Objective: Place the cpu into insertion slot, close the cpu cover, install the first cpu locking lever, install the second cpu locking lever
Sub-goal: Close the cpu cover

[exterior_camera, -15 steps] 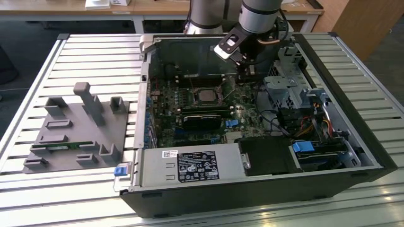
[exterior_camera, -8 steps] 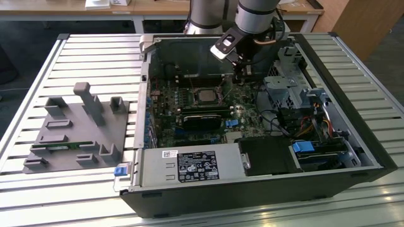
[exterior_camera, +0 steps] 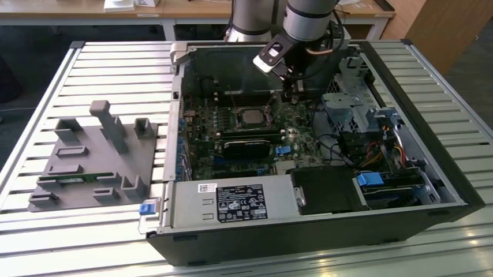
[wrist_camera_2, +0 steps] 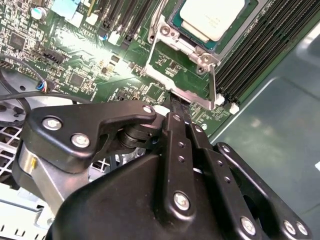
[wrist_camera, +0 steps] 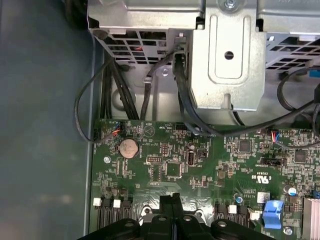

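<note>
The open computer case [exterior_camera: 431, 144] lies on its side on the slatted bench [exterior_camera: 92, 69], towards the bench's edge on the exterior view's right. A grey moulded fixture [exterior_camera: 100, 156] sits near the edge on the exterior view's left. The arm reaches down into the case over the green motherboard [exterior_camera: 231, 156].

The cpu [wrist_camera_2: 212, 17] sits flat in the insertion slot [wrist_camera_2: 195, 40], silver-beige face up, with the long black memory slots [wrist_camera_2: 250, 55] beside it. In the exterior view the cpu [exterior_camera: 252, 117] shows as a pale square near the middle of the board. The cpu cover [wrist_camera_2: 182, 46] is swung open off the slot, and green board shows through its cut-out centre.

The gripper [wrist_camera_2: 176, 102] has its 2 black fingers [wrist_camera_2: 172, 130] pressed together with nothing between them, and their tips meet the outer edge of the open cover frame. In the first wrist view the gripper [wrist_camera: 172, 199] hangs low over the board, with a coin cell [wrist_camera: 128, 148] and a blue connector [wrist_camera: 272, 212] nearby and a metal drive cage [wrist_camera: 227, 60] beyond the board's edge.
</note>
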`<state>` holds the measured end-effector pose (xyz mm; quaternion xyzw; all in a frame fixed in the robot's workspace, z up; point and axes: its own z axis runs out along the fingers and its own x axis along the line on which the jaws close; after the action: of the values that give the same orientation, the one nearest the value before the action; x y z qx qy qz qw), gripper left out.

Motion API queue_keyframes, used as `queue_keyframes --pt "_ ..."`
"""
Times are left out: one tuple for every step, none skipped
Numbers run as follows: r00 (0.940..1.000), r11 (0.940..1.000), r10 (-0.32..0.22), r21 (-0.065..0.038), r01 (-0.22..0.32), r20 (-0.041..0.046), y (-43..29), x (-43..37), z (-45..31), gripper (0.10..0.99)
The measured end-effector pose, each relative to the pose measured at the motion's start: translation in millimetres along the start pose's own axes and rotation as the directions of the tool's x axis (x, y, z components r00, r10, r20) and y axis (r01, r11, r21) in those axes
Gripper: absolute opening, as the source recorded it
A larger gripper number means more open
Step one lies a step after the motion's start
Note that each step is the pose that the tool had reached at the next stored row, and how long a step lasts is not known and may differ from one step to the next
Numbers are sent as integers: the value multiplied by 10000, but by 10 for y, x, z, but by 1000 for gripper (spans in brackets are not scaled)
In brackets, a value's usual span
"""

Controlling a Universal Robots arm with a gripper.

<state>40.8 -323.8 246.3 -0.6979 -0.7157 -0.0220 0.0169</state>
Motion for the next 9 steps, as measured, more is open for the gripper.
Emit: queue_keyframes --pt "10000 10000 0 0 0 1 -7 0 0 106" --pt "10000 10000 0 0 0 0 -15 0 1 106" --pt "10000 10000 1 0 -1 0 -22 0 1 106" --pt "10000 10000 0 0 0 0 -29 1 1 106" --pt "10000 10000 0 0 0 0 -37 1 2 106" --pt "10000 10000 0 0 0 0 -44 1 2 106" --pt "10000 10000 0 0 0 1 -51 1 2 106" --pt "10000 10000 0 0 0 1 -59 1 3 106" --pt "10000 10000 0 0 0 0 -66 1 3 106"
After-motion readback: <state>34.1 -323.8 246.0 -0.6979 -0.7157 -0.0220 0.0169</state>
